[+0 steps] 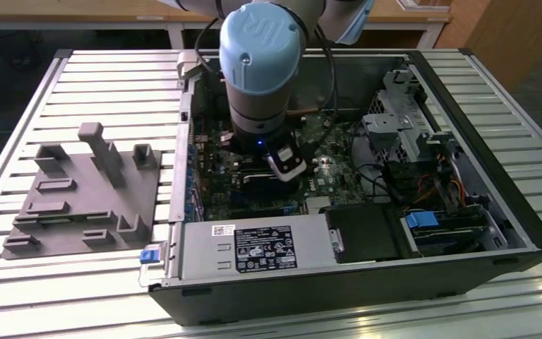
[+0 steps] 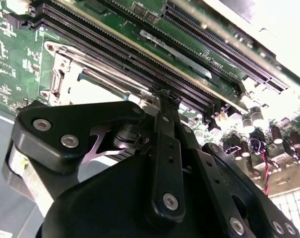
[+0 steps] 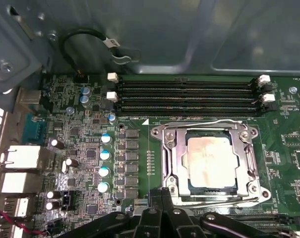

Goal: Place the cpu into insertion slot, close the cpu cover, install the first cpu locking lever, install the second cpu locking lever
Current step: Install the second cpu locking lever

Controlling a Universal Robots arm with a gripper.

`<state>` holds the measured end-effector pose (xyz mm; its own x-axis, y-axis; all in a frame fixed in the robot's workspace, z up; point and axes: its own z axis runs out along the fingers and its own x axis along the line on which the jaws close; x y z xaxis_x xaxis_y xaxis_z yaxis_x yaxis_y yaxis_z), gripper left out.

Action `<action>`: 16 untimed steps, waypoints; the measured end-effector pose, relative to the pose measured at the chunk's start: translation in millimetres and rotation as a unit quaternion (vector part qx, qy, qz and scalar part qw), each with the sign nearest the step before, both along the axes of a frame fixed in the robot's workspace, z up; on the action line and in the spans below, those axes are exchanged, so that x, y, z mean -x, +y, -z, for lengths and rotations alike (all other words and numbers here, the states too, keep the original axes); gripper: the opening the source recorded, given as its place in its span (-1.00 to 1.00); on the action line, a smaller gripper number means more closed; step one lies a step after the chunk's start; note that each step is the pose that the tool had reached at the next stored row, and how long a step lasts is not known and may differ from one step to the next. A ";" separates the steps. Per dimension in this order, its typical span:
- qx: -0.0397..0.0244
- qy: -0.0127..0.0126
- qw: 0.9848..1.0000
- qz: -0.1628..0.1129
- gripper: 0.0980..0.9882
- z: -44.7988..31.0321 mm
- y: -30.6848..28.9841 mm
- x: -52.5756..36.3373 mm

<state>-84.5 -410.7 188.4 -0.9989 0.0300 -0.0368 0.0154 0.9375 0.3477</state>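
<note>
In the first wrist view the cpu [image 3: 211, 163], a silvery square chip, lies in the insertion slot [image 3: 175, 191] on the green motherboard [image 3: 85, 144]. The cpu cover [image 3: 250, 166], a silver frame, lies flat around the chip. Thin wire locking levers run along two sides of the socket, one [image 3: 199, 122] by the memory slots and one [image 3: 216, 202] on the opposite side. My gripper [image 3: 162, 194] is shut, its tips at the socket's corner beside that second lever. In the second wrist view the gripper [image 2: 162, 95] has its black fingers pressed together at the socket's edge. Whether they touch the lever is hidden.
The motherboard sits in an open black computer case [image 1: 525, 233] on a slatted table. Long black memory slots [image 3: 189, 96] run beside the socket. A power supply [image 1: 252, 248] and drive cage [image 1: 403, 134] crowd the case. A grey fixture [image 1: 82, 198] lies on the exterior view's left.
</note>
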 end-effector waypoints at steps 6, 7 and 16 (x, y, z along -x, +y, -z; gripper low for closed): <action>-0.002 0.000 1.000 0.000 -0.98 -8.6 -0.1 0.2; -0.002 0.000 1.000 0.000 -0.98 -10.0 -0.1 0.2; -0.003 0.000 1.000 0.000 -0.98 -29.8 0.0 0.1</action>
<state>-84.6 -410.7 218.2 -0.9989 0.0304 -0.0363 0.0156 0.9351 0.3540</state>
